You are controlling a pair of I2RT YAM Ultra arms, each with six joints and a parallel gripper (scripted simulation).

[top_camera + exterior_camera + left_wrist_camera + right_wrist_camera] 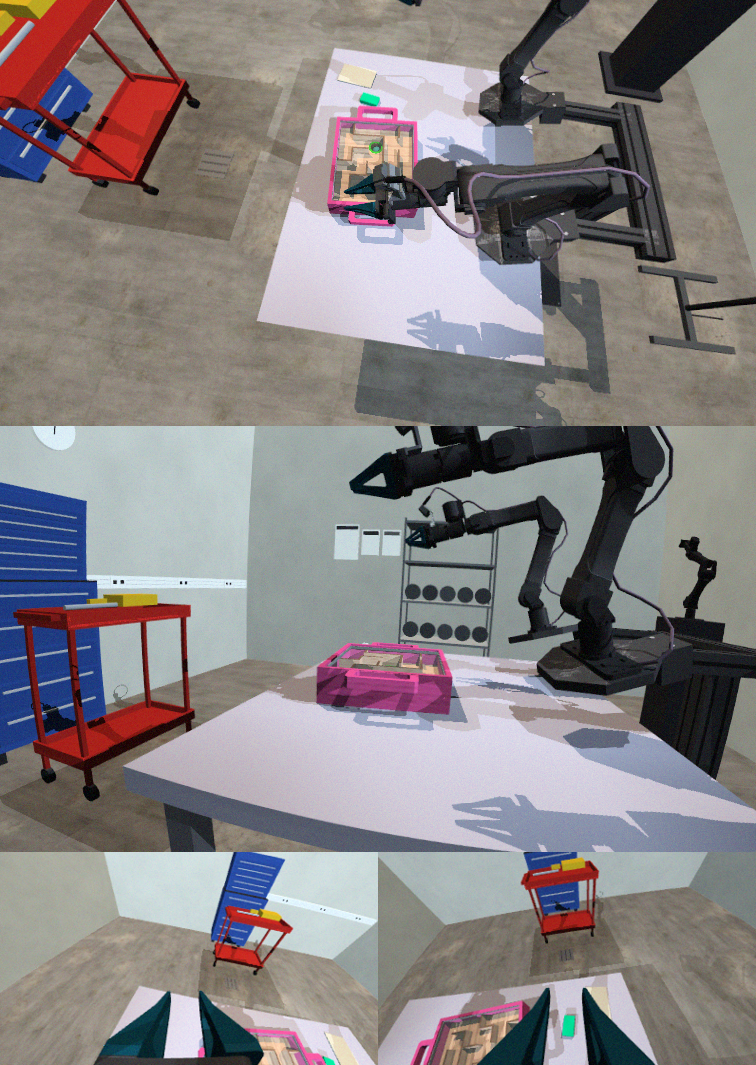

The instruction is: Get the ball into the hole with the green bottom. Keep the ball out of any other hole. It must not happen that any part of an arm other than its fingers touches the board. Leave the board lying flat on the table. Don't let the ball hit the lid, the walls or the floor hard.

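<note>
The pink-framed maze board point(372, 161) lies flat on the white table, with a handle at each short end. Its green-ringed hole point(375, 147) sits in the far half. I cannot see the ball in any view. My left gripper point(349, 201) hangs high above the board's near end, open and empty; it also shows in the exterior view point(353, 481) and in the left wrist view point(184, 994). My right gripper point(408, 539) point(566, 992) is also raised high, beyond the board's far end, open and empty. The board shows low in both wrist views point(275, 1047) point(473, 1035).
A small green block point(369, 98) and a beige card point(357, 75) lie on the table past the board's far handle. The two arm bases point(510, 103) point(507, 238) stand along the table's right side. A red cart point(105, 105) stands on the floor.
</note>
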